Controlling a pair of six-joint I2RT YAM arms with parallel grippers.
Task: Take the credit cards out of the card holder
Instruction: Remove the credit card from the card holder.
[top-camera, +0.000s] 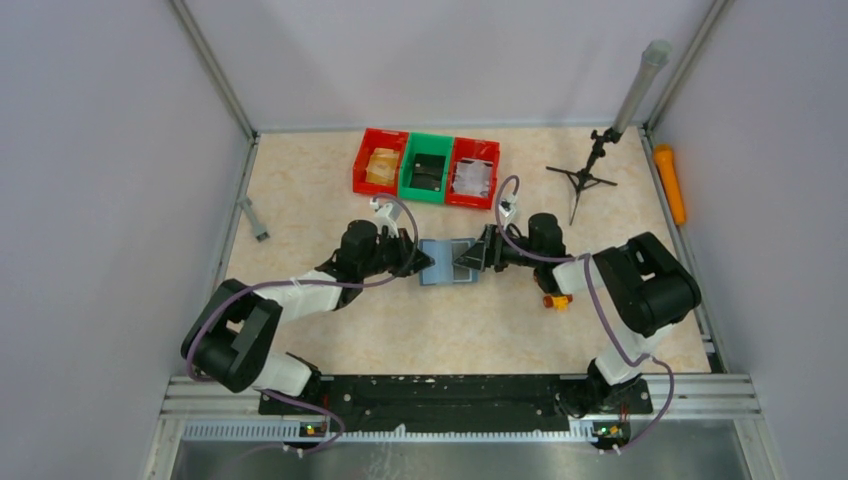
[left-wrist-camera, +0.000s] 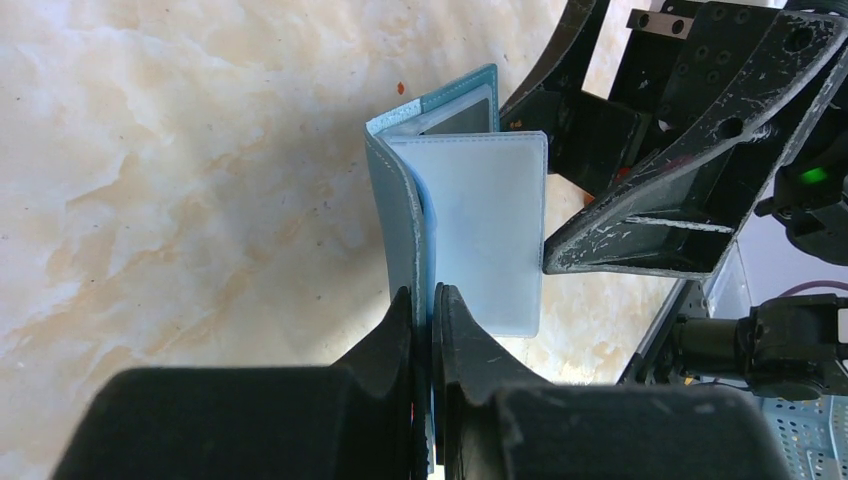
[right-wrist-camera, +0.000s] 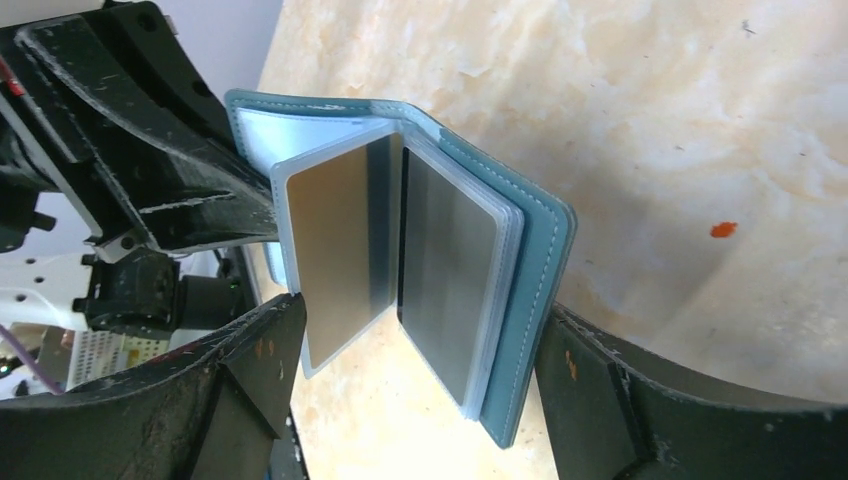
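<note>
The teal card holder (top-camera: 447, 263) is held open above the table between my two grippers. My left gripper (left-wrist-camera: 430, 300) is shut on its teal cover, and a pale blue inner flap (left-wrist-camera: 490, 230) hangs free beside the fingers. In the right wrist view the card holder (right-wrist-camera: 530, 250) is spread like a book. No credit cards show in its clear sleeves. My right gripper (right-wrist-camera: 420, 325) is open, one finger on each side of the holder's near end. It shows in the overhead view too, right gripper (top-camera: 474, 257) facing left gripper (top-camera: 418, 262).
Two red bins (top-camera: 380, 160) (top-camera: 474, 172) flank a green bin (top-camera: 427, 168) at the back; something dark lies in the green one. A small tripod (top-camera: 585, 180), an orange cylinder (top-camera: 669, 182), a yellow-orange block (top-camera: 556, 300) and a grey tool (top-camera: 255, 220) lie around.
</note>
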